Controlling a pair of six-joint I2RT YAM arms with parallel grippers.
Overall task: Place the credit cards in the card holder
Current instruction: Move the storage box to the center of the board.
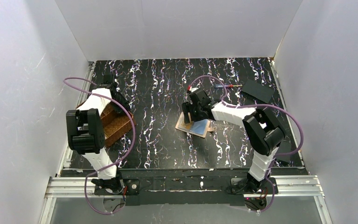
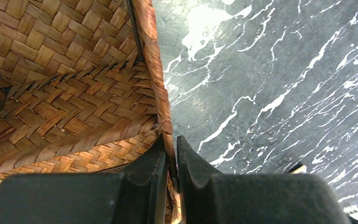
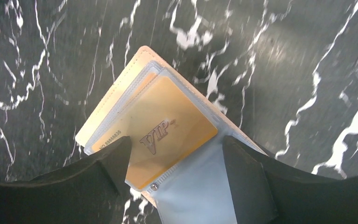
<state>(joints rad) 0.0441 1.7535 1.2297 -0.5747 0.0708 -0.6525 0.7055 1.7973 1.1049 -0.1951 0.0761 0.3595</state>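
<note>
Item: card holder (image 1: pixel 189 125), cream, lying opened flat on the tabletop (image 1: pixel 158 140) right of centre, directly under my right pincer (image 3: pixel 175 163). Contents on view: one gold card (image 3: pixel 168 126) marked VIP, lying across the clear sleeves. I cannot tell whether it is fully seated in one. Below it, nearer the wrist camera, is a pale bluish piece (image 3: pixel 191 200), either a card or a sleeve leaf, I cannot say which. Right pincer: spread wide, one finger either side of the gold card's near end, holding nothing. I cannot tell whether the tips touch the holder. Left pincer (image 2: pixel 171 163): pressed together on the side wall of the woven tray (image 2: pixel 74 93) at the left edge of the tabletop, well apart from the holder. These views do not show me where any further cards lie. Step in hand, as I judge it: seating or checking the gold card at the holder, while the left arm grips the tray. The next move calls for a low, gentle push along the line of the sleeve. The card is thin and the holder is light, with nothing pinning it, so it may slide rather than take the card.
</note>
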